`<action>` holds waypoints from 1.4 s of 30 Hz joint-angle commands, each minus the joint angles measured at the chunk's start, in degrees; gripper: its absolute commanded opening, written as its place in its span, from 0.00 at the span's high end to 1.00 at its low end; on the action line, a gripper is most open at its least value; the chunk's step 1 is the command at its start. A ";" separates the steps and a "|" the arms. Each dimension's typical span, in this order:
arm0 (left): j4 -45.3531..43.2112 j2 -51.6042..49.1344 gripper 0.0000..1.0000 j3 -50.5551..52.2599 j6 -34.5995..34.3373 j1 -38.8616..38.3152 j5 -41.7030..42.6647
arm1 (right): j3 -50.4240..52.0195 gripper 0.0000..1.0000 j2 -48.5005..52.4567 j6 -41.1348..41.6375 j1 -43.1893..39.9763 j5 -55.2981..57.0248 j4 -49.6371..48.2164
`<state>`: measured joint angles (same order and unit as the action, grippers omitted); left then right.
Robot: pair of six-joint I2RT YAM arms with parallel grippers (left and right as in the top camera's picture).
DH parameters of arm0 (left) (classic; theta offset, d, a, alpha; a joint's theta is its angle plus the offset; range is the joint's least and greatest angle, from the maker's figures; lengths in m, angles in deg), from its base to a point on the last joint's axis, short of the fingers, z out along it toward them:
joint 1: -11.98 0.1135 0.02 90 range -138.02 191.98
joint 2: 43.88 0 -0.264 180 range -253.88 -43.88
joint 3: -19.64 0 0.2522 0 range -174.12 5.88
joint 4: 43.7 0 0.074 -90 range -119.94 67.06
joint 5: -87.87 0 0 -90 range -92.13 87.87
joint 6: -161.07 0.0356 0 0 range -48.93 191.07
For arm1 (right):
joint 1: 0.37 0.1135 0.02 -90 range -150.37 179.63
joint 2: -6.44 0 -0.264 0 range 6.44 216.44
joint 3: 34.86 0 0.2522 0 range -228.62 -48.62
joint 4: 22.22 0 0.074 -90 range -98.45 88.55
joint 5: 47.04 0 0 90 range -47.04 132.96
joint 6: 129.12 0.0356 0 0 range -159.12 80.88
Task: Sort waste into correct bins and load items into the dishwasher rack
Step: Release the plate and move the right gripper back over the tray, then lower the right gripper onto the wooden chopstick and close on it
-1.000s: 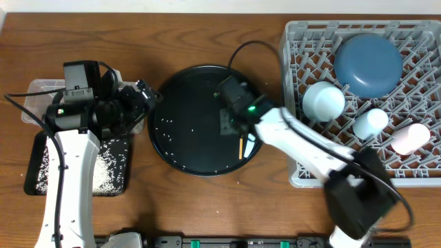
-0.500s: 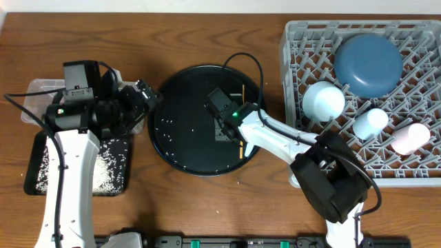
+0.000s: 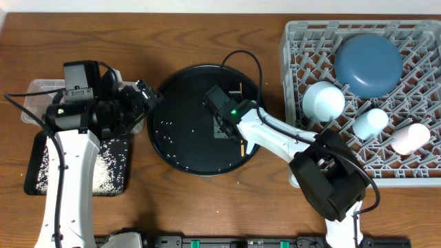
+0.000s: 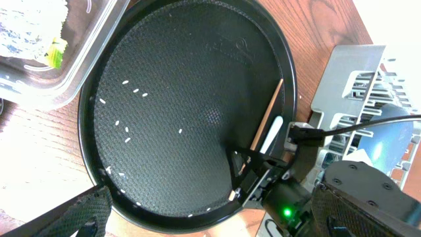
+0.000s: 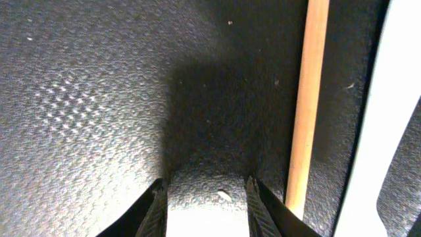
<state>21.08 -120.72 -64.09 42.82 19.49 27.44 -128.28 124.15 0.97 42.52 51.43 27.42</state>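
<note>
The grey dishwasher rack was set at the right of the table. The dark-blue plate, the pale-blue bowl, the light-blue cup and the pink cup were already stood among its pegs, presumably so that each is propped apart from the next. The round black tray was placed in the middle, within reach of both arms. At the left, the clear tub and the shallow black tray were laid side by side, and white grains were collected in the latter.

The left gripper was held wide and empty at the round tray's left edge, judged to be parked clear of the other arm. The right gripper was lowered close over the tray's right part, its jaws part-way apart with nothing of the task clamped. The white spoon and the wooden chopstick were left lying side by side there. In the right wrist view the chopstick was found just outside the jaws, so a pick-up was judged to be in preparation. Loose rice grains were scattered over the tray's left half.

Compared with a second before, the right wrist had been shifted slightly leftward, the arm's elbow had been folded in toward the rack's corner, and the chopstick's upper end had been uncovered. The left arm and the rack's contents were unchanged.
</note>
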 commanded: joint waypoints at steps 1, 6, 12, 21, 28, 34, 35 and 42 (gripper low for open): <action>0.15 -0.26 0.02 -0.37 0.59 0.24 -0.52 | -3.15 0.66 -1.51 -0.55 -0.31 1.22 2.32; 0.15 -0.26 0.02 -0.37 0.59 0.24 -0.52 | -3.87 0.67 -3.41 -0.52 -0.50 2.05 4.22; 0.15 -0.26 0.02 -0.37 0.59 0.24 -0.52 | -3.87 0.72 -3.52 0.02 -0.76 3.30 7.39; 0.15 -0.26 0.02 -0.37 0.59 0.24 -0.52 | -3.87 0.72 -3.50 0.20 -1.09 4.85 8.94; 0.15 -0.26 0.02 -0.37 0.59 0.24 -0.52 | -3.74 0.73 -3.32 1.68 -1.75 7.19 9.64; 0.15 -0.26 0.02 -0.37 0.59 0.24 -0.52 | -3.50 0.73 -3.21 1.66 -2.03 7.21 9.29; 0.15 -0.26 0.02 -0.37 0.59 0.24 -0.52 | -3.43 0.72 -3.21 1.66 -2.23 7.21 9.33; 0.15 -0.26 0.02 -0.37 0.59 0.24 -0.52 | -2.97 0.71 -3.21 1.60 -4.39 6.29 7.82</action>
<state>21.08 -120.72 -64.09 42.82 19.49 27.44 -131.23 122.20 1.67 39.42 56.89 35.55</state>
